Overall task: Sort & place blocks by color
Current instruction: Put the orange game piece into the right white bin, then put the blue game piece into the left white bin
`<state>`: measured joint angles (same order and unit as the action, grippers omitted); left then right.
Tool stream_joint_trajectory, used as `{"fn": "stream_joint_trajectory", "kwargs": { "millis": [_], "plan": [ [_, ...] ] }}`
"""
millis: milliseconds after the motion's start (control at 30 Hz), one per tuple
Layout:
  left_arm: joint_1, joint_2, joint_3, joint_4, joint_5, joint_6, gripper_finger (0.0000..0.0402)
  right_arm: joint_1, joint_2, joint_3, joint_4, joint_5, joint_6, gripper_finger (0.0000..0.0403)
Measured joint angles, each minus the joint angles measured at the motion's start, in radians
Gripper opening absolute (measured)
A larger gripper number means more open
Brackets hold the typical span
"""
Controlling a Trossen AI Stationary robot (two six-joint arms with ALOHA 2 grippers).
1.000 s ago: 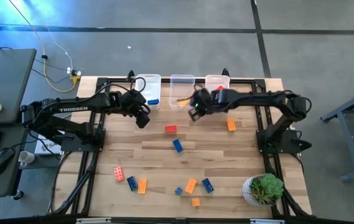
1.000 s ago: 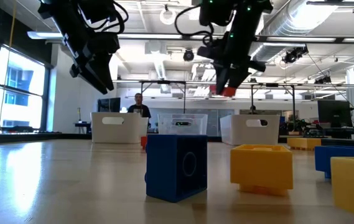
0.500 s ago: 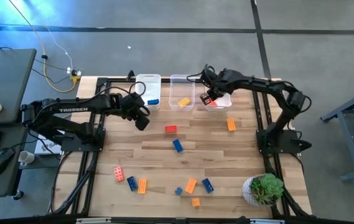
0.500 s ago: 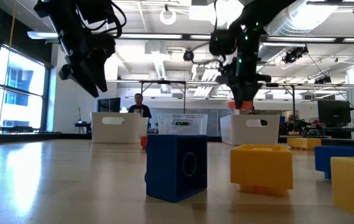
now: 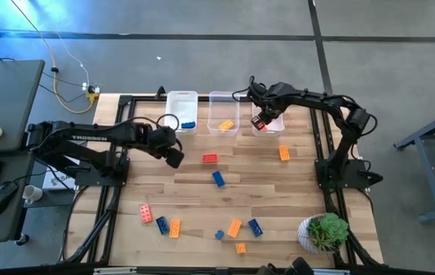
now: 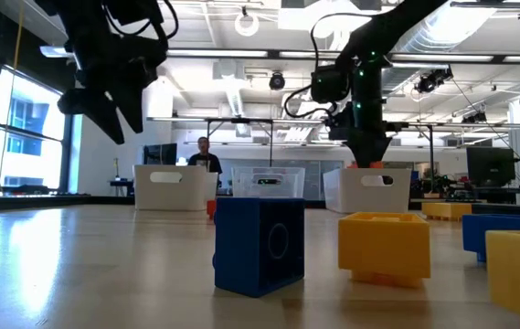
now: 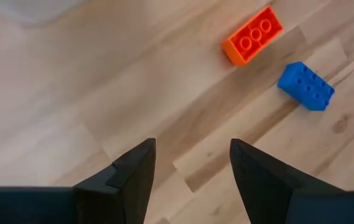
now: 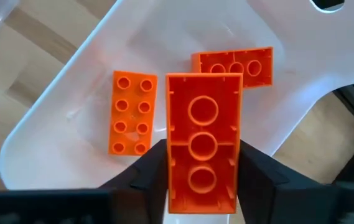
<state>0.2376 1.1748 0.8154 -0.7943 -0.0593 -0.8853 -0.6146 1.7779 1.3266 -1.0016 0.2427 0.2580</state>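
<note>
From above, the right end effector (image 5: 261, 122) hangs over the rightmost of three clear bins (image 5: 269, 96) at the far edge of the bench (image 5: 194, 191), with a red brick (image 5: 260, 121) between its fingers; the left end effector (image 5: 173, 155) hovers over bare wood near the leftmost bin, just beside a red brick (image 5: 210, 158) and a blue brick (image 5: 218, 179) that lie loose. About eight more bricks lie scattered toward the near edge. At bench level, the right end effector (image 6: 366, 157) is down at the bin's rim, while the left hangs higher, off to the side. The left wrist camera shows its fingers spread with nothing between them, the loose red brick (image 7: 252, 35) and blue brick (image 7: 306, 86) ahead. The right wrist camera shows the red brick (image 8: 202, 142), underside up, between the two fingers above the bin, where two more red bricks (image 8: 133, 112) lie. The step looks like the drop into the red bin: the fingers need only part further, then the arm should lift clear.
</note>
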Motion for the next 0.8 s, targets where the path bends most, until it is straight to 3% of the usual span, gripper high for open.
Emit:
{"fn": "stream_joint_trajectory", "kwargs": {
  "millis": [133, 233, 800],
  "plan": [
    [-0.038, 0.000, 0.000, -0.018, 0.000, -0.095, 0.0195, -0.001, 0.000, 0.000, 0.000, 0.014, -0.033, 0.0204],
    [-0.068, 0.000, 0.000, -0.029, 0.000, -0.156, 0.0195, -0.001, 0.000, 0.000, 0.000, 0.018, -0.058, 0.0225],
    [-0.362, 0.000, 0.000, -0.147, 0.041, -0.631, 0.0195, 0.000, 0.000, 0.000, 0.000, 0.016, -0.150, 0.0228]
  ]
}}
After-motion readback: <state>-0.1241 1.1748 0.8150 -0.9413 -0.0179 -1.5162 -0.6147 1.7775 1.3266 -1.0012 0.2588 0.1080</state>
